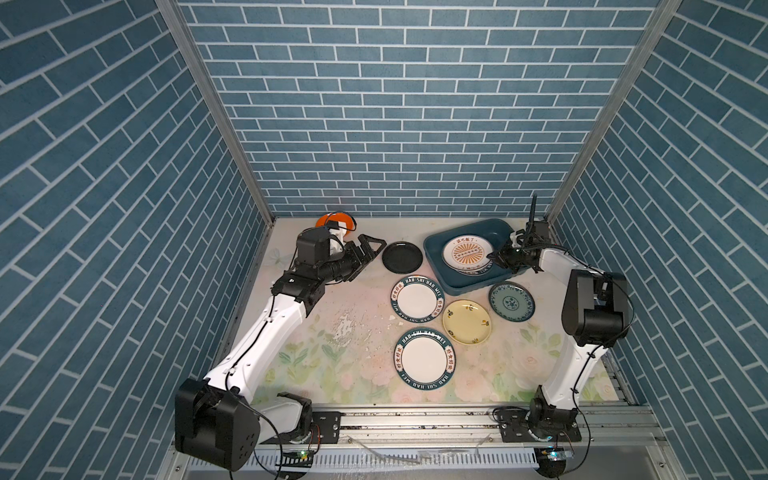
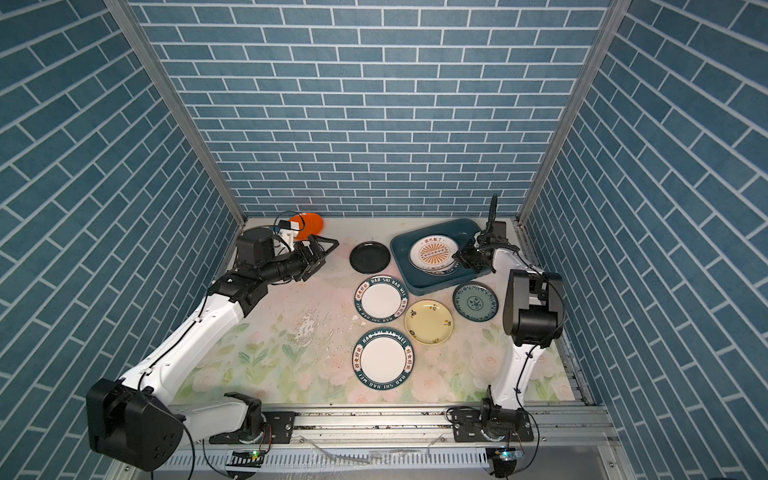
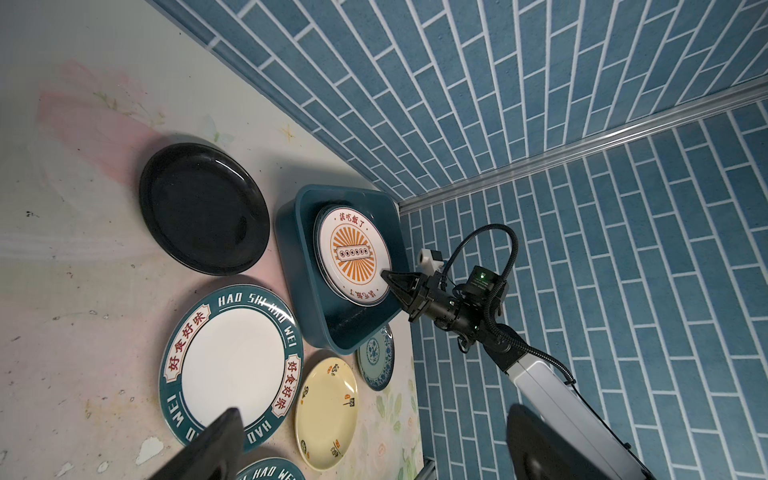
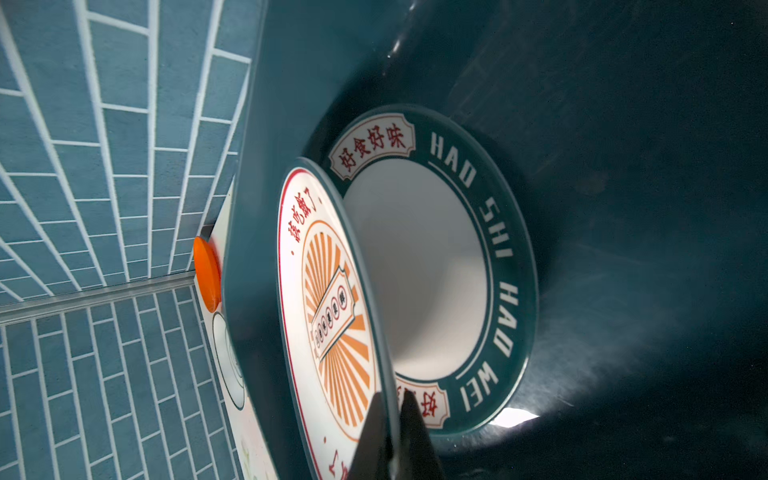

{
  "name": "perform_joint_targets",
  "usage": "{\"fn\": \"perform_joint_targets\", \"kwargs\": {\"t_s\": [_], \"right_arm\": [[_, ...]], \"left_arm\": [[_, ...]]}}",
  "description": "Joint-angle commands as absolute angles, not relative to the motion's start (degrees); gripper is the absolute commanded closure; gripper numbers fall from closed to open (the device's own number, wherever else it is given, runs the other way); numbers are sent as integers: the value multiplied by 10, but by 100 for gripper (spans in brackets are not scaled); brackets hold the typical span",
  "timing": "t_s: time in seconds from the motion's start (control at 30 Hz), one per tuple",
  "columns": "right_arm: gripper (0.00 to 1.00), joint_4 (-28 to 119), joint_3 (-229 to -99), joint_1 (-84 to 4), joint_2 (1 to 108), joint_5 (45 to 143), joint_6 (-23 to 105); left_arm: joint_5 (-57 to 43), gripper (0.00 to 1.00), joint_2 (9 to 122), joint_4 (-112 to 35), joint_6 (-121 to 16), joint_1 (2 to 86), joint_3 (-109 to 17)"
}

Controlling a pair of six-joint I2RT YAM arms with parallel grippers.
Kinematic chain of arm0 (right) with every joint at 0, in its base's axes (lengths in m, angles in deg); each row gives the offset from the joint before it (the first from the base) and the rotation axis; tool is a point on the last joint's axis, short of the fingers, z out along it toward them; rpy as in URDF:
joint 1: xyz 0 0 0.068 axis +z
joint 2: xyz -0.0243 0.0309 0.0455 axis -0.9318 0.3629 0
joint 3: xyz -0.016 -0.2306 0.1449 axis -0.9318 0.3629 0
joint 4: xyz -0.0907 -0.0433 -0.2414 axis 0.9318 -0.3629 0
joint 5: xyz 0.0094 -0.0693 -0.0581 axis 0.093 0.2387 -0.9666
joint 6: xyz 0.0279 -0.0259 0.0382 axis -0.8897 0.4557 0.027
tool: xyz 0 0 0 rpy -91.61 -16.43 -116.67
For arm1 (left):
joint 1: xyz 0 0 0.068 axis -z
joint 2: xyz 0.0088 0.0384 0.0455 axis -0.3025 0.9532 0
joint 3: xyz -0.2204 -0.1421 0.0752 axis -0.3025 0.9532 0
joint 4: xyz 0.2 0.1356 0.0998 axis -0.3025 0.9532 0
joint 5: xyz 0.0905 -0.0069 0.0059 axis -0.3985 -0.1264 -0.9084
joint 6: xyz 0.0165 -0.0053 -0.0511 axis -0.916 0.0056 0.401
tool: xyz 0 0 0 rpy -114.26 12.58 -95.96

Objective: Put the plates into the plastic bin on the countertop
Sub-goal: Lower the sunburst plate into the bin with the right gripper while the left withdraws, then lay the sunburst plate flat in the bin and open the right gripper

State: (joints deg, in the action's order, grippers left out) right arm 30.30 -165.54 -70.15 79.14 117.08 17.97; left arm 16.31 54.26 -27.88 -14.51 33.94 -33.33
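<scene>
**Q:** What's the stock on your countertop [image 1: 332,299], front edge to back?

**A:**
- Entry 1: front lettered plate [image 1: 424,358], flat, nearest the front edge.
- Entry 2: pale yellow plate [image 1: 467,321], just behind it, toward the right edge.
- Entry 3: middle lettered plate [image 1: 417,302], close beside the yellow one.
- Entry 4: patterned teal plate [image 1: 511,301], just beside the bin's near wall.
- Entry 5: black plate [image 1: 402,257], just left of the bin.
- Entry 6: plastic bin [image 1: 436,262], back right corner, with the binned lettered plate [image 4: 511,266] flat inside it.
- Entry 7: orange plate [image 1: 328,219], back left corner.

**Q:** And the tools?

**A:** Your right gripper [image 4: 390,399] is clamped on the rim of the sunburst plate [image 1: 467,252]. That plate sits tilted inside the bin, over the lettered one. Your left gripper [image 1: 374,246] stands wide and empty above the surface, beside the black plate.

**Q:** How do you finish this step well?

**A:** My judgement is to lower your held edge until the sunburst plate lies flat on the one below. Release only then, and back out along the rim so the fingers don't drag it askew.

**Q:** Anything not catalogued?

**A:** The orange plate is half hidden behind your left wrist. Whether more plates lie under the binned one cannot be told. The bin's far floor is too dark to read.
</scene>
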Motion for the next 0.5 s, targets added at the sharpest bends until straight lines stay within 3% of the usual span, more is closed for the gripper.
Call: {"fn": "perform_joint_targets", "kwargs": {"t_s": [0.0,0.47], "right_arm": [[100,307,-1688,-705,804,1174,201],[100,252,-1756,-708,864,1171,237]], "left_arm": [[153,0,532,-270,-156,341,-325],[137,0,516,-258,-155,341,-320]]}}
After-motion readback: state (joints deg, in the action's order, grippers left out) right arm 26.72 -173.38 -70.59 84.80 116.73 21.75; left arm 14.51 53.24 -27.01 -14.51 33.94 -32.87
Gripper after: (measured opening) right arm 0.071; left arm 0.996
